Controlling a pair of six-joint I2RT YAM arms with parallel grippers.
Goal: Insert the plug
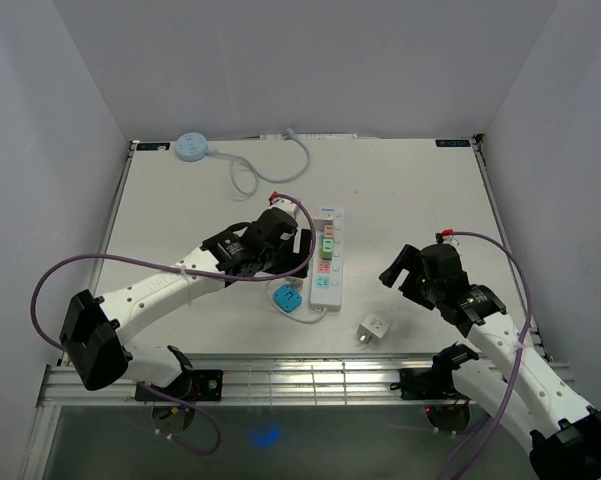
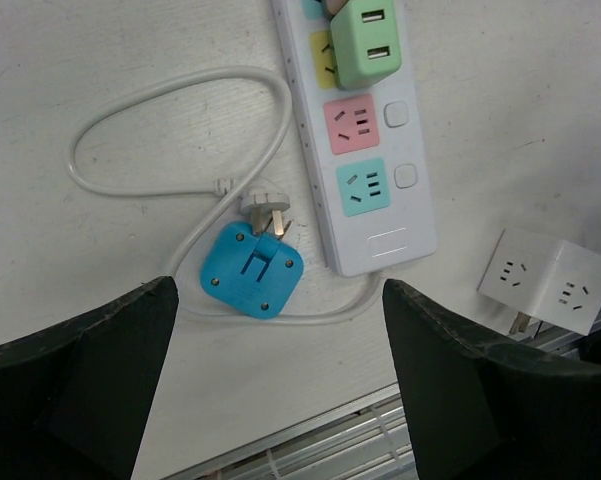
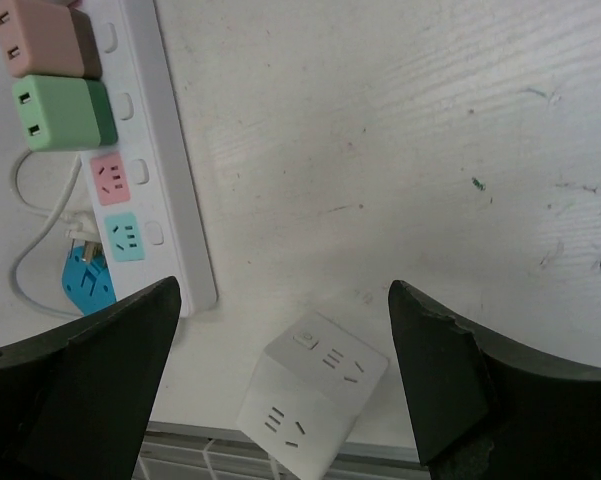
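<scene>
Your left gripper hangs released, jaws wide, over the blue square plastic plug. The plug lies loose on the table, at 8 o'clock from the near end of the white plastic power strip. At 4 o'clock sits a white plastic cube adapter. Your right gripper hovers above it, also released.

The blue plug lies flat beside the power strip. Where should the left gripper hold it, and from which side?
Probably across its two free side edges, coming straight down: the blue plug lies flat and low, so only its edges offer hold. Avoid the far edge, where the white cord plug rests against it.
</scene>
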